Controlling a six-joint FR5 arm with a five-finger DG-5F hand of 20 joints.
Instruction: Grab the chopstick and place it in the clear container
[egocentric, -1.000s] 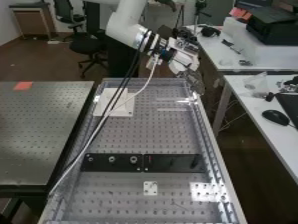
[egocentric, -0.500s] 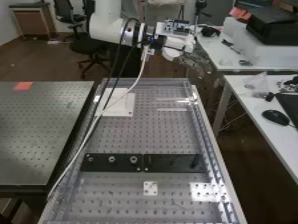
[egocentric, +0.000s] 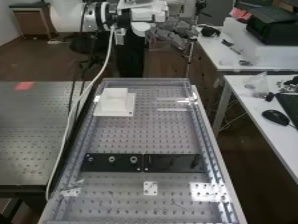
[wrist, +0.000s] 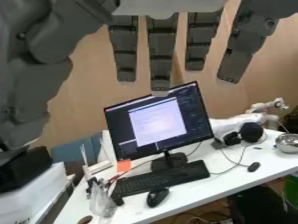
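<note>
High view: your robot hand (egocentric: 174, 33) hangs beyond the far edge of the table (egocentric: 159, 135), aimed right; you can't tell the chopstick's place or long axis from it.

Wrist view: its fingers (wrist: 161, 50) are straight, spread wide.

In the high view, brown floor (egocentric: 33, 57) spreads past the counter's (egocentric: 146, 135) far edge, toward a pale wall (egocentric: 14, 12), a wooden cabinet (egocentric: 31, 22) and a dark office chair (egocentric: 86, 45). A grey perforated table (egocentric: 33, 130) runs along the counter's left edge. Off its right edge stands a white desk (egocentric: 253, 102), with another white desk (egocentric: 229, 60) behind. Light glares near the counter's near right corner. In the wrist view, a tan wall (wrist: 83, 85) rises behind a white desk.
</note>
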